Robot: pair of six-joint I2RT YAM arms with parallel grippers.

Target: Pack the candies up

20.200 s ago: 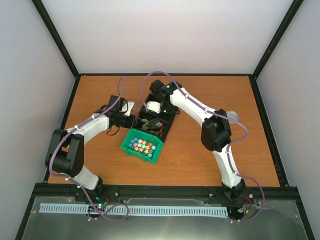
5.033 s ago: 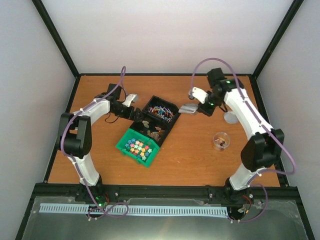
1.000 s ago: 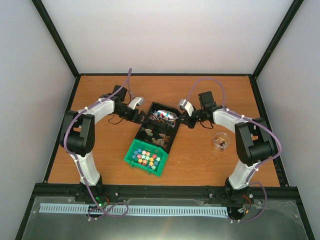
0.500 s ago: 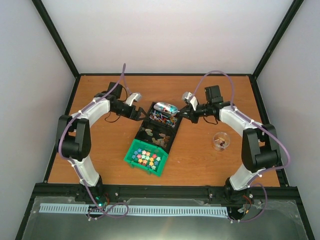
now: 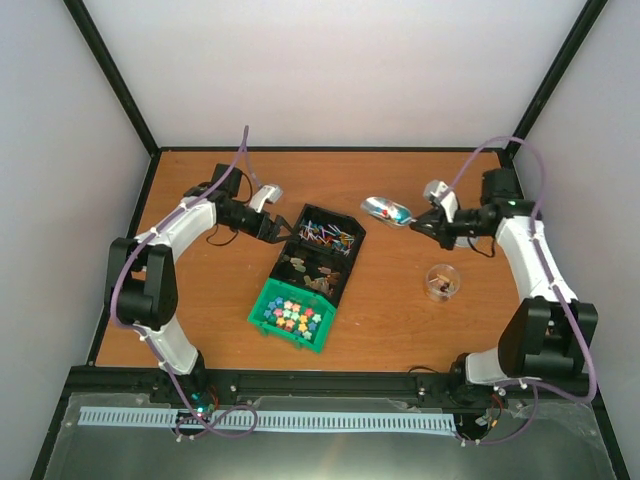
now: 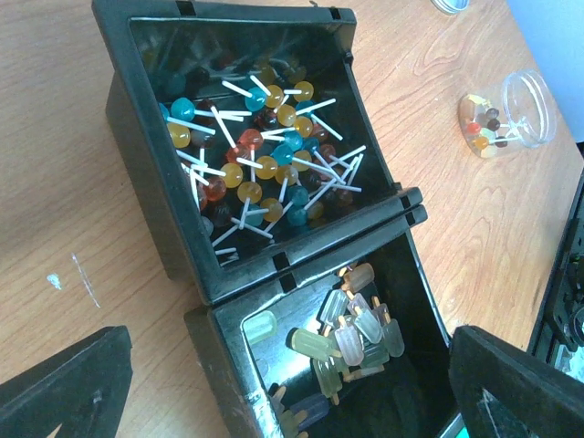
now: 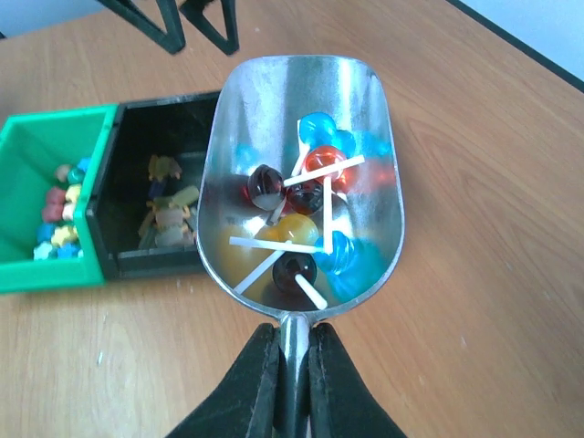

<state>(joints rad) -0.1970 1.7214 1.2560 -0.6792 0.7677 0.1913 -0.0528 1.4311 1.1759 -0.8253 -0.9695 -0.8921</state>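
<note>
Since half a second back: swung scoop (image 5: 374,206) right, off black bin (image 6: 141,137), over surface (image 5: 400,300). Gripped tight by handle in right end effector (image 7: 292,356), lollipops (image 7: 306,219) inside. Left end effector (image 5: 270,228) spread wide beside bin.

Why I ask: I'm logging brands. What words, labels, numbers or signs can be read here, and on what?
None: no readable text shows on the black plastic bins, green plastic bin, silver metal scoop, clear round jar, colourful stick candies or wooden table.
</note>
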